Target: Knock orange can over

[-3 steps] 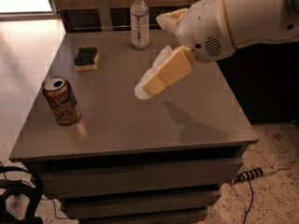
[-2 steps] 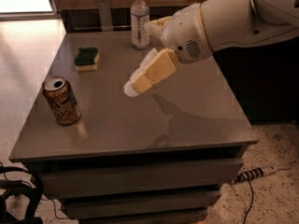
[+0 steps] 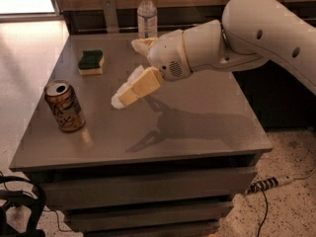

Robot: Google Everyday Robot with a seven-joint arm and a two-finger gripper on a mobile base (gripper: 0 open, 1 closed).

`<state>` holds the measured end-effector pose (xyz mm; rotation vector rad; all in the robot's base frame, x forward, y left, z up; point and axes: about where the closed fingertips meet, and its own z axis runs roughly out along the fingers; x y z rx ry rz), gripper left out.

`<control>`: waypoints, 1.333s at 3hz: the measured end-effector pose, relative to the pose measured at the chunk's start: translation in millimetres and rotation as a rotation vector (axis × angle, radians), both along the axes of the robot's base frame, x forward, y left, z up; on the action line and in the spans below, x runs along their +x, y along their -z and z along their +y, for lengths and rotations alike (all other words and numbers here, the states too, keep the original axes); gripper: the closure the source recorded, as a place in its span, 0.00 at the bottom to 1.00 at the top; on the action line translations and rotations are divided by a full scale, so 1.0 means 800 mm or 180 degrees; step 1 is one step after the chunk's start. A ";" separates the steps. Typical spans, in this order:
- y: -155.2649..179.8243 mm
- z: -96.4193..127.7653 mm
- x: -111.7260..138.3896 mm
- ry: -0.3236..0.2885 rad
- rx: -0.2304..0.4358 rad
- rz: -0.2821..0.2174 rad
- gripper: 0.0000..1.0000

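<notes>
Fingers [image 3: 136,87] of the gripper [image 3: 127,73] were spread wide and held nothing. The lower one slanted down and to the left above the tabletop [image 3: 222,90], and the upper one was raised toward the rear. At far left, near the front edge, the orange can [image 3: 64,106] stood upright and untouched, in the same spot as a second before. Behind it lay the green-and-yellow sponge [image 3: 91,62], also unmoved. In the middle, the gripper had travelled leftward across the tabletop over the preceding second, so the lower fingertip was nearer the can, though a clear gap remained. Behind the gripper, at the rear edge, stood the clear water bottle [image 3: 147,14]. The white arm [image 3: 256,33] reached in from the right. The approach appeared well advanced and the knock was not yet made. A further sweep to the left at can height would probably tip the can.
</notes>
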<state>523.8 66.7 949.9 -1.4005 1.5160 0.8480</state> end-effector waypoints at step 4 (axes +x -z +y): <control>0.054 0.112 -0.023 -0.0221 0.0535 -0.0087 0.00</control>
